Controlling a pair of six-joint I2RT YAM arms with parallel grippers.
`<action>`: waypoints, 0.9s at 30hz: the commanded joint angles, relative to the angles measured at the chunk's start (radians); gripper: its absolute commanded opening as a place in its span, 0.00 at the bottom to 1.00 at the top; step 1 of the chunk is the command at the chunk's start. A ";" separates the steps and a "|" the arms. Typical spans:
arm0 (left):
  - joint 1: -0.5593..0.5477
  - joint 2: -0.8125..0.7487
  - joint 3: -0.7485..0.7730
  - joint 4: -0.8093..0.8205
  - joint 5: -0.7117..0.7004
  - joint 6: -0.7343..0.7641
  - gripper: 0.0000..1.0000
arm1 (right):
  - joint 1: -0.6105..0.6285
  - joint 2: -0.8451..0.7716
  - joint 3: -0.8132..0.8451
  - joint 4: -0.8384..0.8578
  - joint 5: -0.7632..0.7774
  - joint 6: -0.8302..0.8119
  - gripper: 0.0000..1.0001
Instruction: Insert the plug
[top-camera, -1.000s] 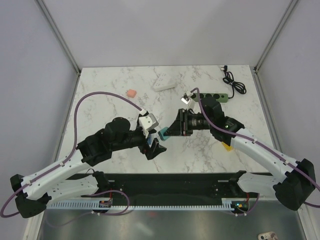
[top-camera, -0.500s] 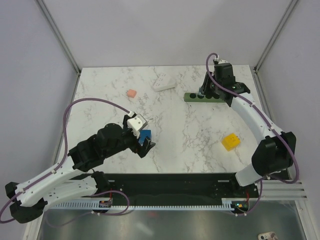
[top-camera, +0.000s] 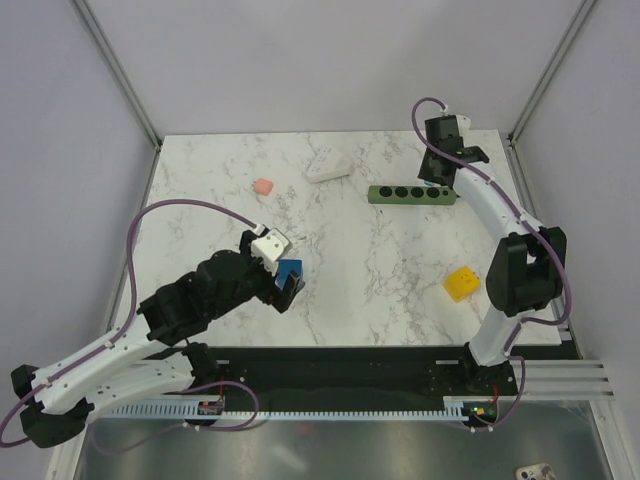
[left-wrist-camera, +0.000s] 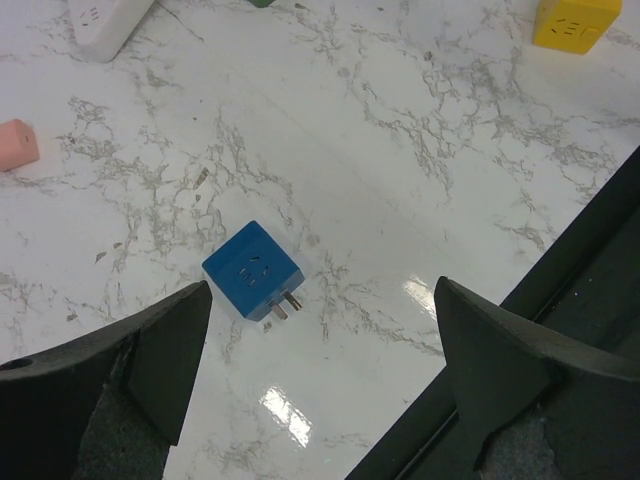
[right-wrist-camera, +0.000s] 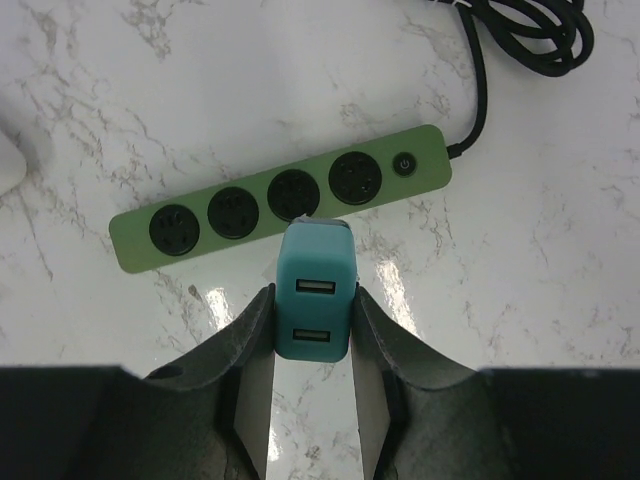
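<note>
The bright-blue plug (left-wrist-camera: 253, 271) lies on the marble with its prongs pointing to the lower right of the left wrist view. My left gripper (left-wrist-camera: 322, 292) is open and hovers above it, one jaw on each side, not touching. In the top view the plug (top-camera: 290, 271) sits at my left gripper (top-camera: 284, 288). My right gripper (right-wrist-camera: 313, 300) is shut on a teal block with two USB ports (right-wrist-camera: 314, 290), held well above the green power strip (right-wrist-camera: 280, 198). In the top view the right gripper (top-camera: 440, 165) is behind the strip (top-camera: 412, 194).
A yellow block (top-camera: 461, 283) lies at the front right, also in the left wrist view (left-wrist-camera: 577, 22). A pink block (top-camera: 263, 187) and a white adapter (top-camera: 327, 168) lie at the back. The strip's black cable (right-wrist-camera: 520, 30) coils beyond its switch end.
My right arm has swung from the middle of the table to the far right, over the green strip. My left arm has drawn back a little, and the blue plug now shows at it.
</note>
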 joint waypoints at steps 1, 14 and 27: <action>-0.003 -0.006 0.000 0.043 -0.038 0.029 1.00 | -0.001 0.020 0.057 -0.041 0.150 0.145 0.00; -0.005 0.007 -0.008 0.048 -0.038 0.033 1.00 | -0.003 0.186 0.258 -0.263 0.381 0.803 0.00; -0.005 0.004 -0.014 0.051 -0.063 0.038 1.00 | -0.010 0.358 0.441 -0.482 0.326 1.244 0.00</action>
